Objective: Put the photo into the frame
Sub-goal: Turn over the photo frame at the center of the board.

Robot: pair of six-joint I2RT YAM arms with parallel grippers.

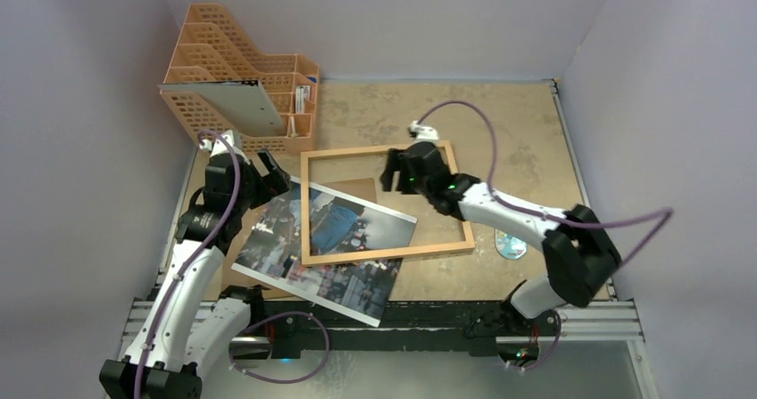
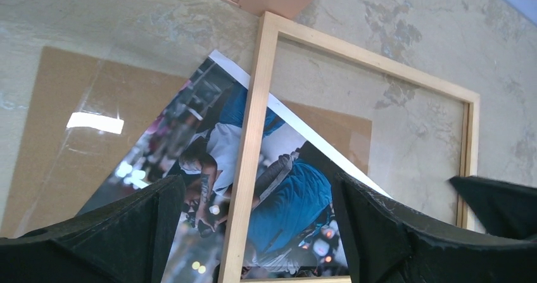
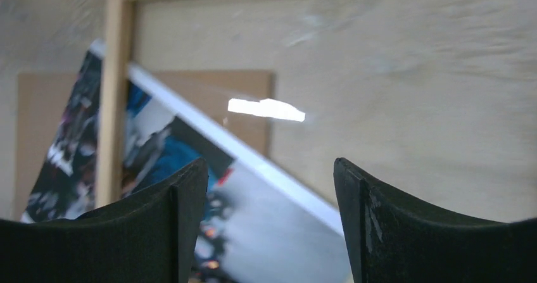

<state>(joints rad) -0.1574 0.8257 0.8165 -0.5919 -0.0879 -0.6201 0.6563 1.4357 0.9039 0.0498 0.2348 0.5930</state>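
Observation:
The frame (image 1: 393,253), thin light wood, lies flat in the middle of the table. The photo (image 1: 303,278), a glossy street scene with a figure in blue, lies skewed beneath the frame's left half, its lower left part sticking out. My left gripper (image 1: 275,174) hovers open over the frame's left rail (image 2: 253,137) and the photo (image 2: 291,201), its jaws (image 2: 254,182) wide apart and holding nothing. My right gripper (image 1: 393,174) stands open above the frame's upper part. Between its empty fingers (image 3: 269,166) the photo (image 3: 158,156) shows through the open frame, beside the frame's rail (image 3: 114,74).
A brown backing panel (image 1: 361,189) lies under the photo. An orange file rack (image 1: 241,69) with a grey sheet leaning on it stands at the back left, close to the left arm. A small round blue-and-white object (image 1: 511,245) lies right of the frame. Walls close in on both sides.

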